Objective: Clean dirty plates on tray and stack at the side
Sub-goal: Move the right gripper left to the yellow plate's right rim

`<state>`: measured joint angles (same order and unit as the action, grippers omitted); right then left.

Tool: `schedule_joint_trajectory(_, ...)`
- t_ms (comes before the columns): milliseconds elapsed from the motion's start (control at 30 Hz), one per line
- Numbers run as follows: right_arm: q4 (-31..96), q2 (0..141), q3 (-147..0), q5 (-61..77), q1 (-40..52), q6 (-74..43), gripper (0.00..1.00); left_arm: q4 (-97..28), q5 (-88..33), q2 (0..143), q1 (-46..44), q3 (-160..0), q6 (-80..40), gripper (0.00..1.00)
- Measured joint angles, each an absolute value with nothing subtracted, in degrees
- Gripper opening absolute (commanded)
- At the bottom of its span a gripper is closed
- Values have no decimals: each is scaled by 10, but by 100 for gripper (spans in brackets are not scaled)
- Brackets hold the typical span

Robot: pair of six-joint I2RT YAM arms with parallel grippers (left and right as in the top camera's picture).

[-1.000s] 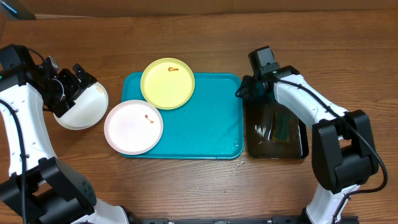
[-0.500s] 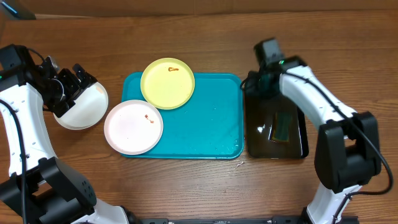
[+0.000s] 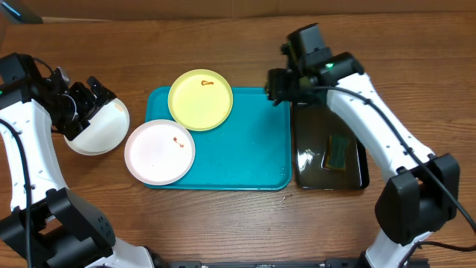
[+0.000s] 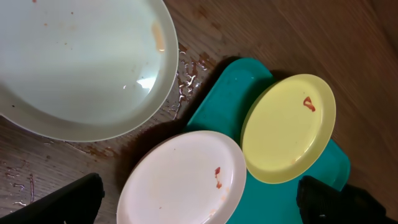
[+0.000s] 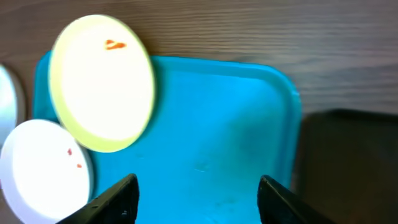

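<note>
Scene: overhead view of a wood surface (image 3: pixel 238 223) w/ two robot arms, a turquoise tray (image 3: pixel 245 149) in the middle and a smaller black tray (image 3: pixel 312 167) just to its right.
Yellow-green plate (image 3: pixel 200 99): on the tray's far left corner, overhanging the rim; one red-brown smear near its far edge.
White plate (image 3: pixel 159 152): on the tray's left edge, approx half off it, rim just under or touching the yellow one; a few red specks.
Side plate (image 3: pixel 98 130): white, off the tray on the surface to the left. Faint specks and a pale orange mark show in the left wrist view, so prob. not fully clean.
Left gripper (image 4: pixel 199 186): jaws spread wide, holding nothing, above the side plate's far left rim.
Right gripper (image 5: pixel 198 186): jaws wide apart, also empty, above the tray's far right corner.
Sponge (image 3: pixel 337 152): greenish pad lying in the black tray, which looks wet; untouched by either arm.
Droplets (image 4: pixel 186 71): water on the wood next to the side plate.
Progress: my read is early; two plates need cleaning.
Risk 1: both tray plates sit across the rim, so pressing on them may tip or skid them off.
Risk 2: w/o the sponge in hand, the right arm cannot wipe.
Risk 3: wet wood and thin, flat rims make a slipped grasp likely.
Risk 4: both arms reaching over the tray could collide.
</note>
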<state>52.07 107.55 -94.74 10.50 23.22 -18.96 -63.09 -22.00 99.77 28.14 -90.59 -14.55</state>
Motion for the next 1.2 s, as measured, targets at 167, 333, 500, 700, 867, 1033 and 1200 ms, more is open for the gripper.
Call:
schedule_joint_trajectory(167,525,1076,-957,112,245,-183,63,-631,-220,998,281,-906,-145,100)
schedule_joint_trajectory(333,492,1076,-981,109,237,-178,66,-631,-220,998,281,-906,-145,100)
schedule_joint_trajectory(500,446,1076,-983,86,241,-172,67,-631,-220,998,281,-906,-145,100)
schedule_joint_trajectory(700,420,1078,-983,75,245,-168,68,-631,-220,998,281,-906,-145,100)
schedule_joint_trajectory(867,417,1106,-983,70,245,-166,76,-631,-220,998,281,-906,-145,100)
schedule_joint_trajectory(1033,417,1150,-983,72,245,-165,76,-631,-220,998,281,-906,-145,100)
schedule_joint_trajectory(1200,416,1187,-983,78,245,-165,77,-631,-220,998,281,-906,-145,100)
